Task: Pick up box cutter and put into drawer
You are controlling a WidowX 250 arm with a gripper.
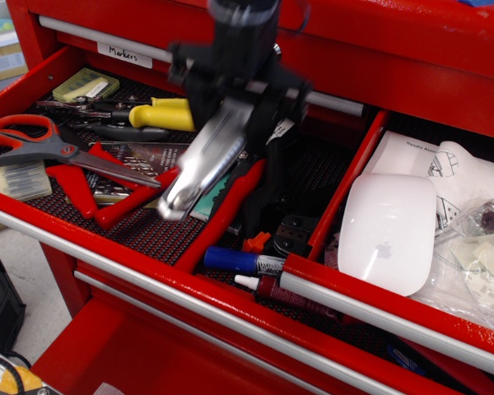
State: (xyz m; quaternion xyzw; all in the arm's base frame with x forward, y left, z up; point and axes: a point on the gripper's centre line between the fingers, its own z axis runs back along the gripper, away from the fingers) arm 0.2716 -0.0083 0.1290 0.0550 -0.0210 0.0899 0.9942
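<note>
The box cutter point(199, 164) is a long silver metal knife. It hangs tilted in the air above the left compartment of the open red drawer point(107, 248), low end toward the front left, and it is motion-blurred. My black gripper point(230, 111) is shut on the cutter's upper end, above the red-handled pliers in the left compartment. The cutter's black knob does not show. The drawer has a black mesh liner and a silver pull rail along its front.
Red-handled scissors point(33, 140), a yellow-handled tool point(160, 113) and red-handled pliers point(90, 191) lie in the left compartment. A blue marker point(235, 261) and black tools lie there too. A white mouse point(387, 230) and papers lie at the right. The "Markers" drawer front point(123, 53) is behind.
</note>
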